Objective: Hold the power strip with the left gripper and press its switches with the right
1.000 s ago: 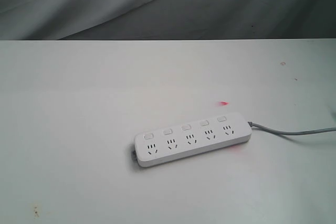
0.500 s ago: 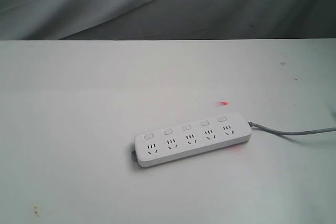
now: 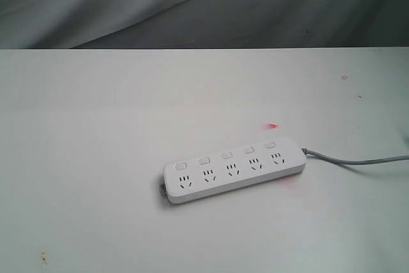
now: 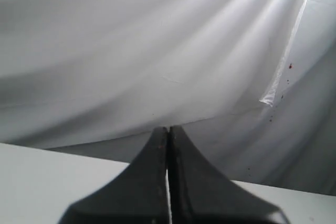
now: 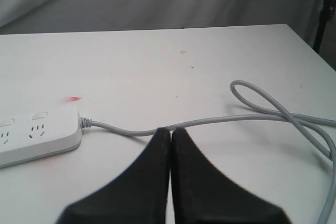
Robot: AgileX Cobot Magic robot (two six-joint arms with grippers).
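Jaws of the left gripper are pressed together and empty; jaws of the right gripper are likewise together, gripping nothing. The power strip lies flat on the white desk, right of centre in the exterior view and set at a slant. Five switches run along its far edge, one above each of the sockets. A grey cable leaves the right end and loops across the desk. A small red spot marks the desk just beyond that end. Grey cloth hangs behind the desk.
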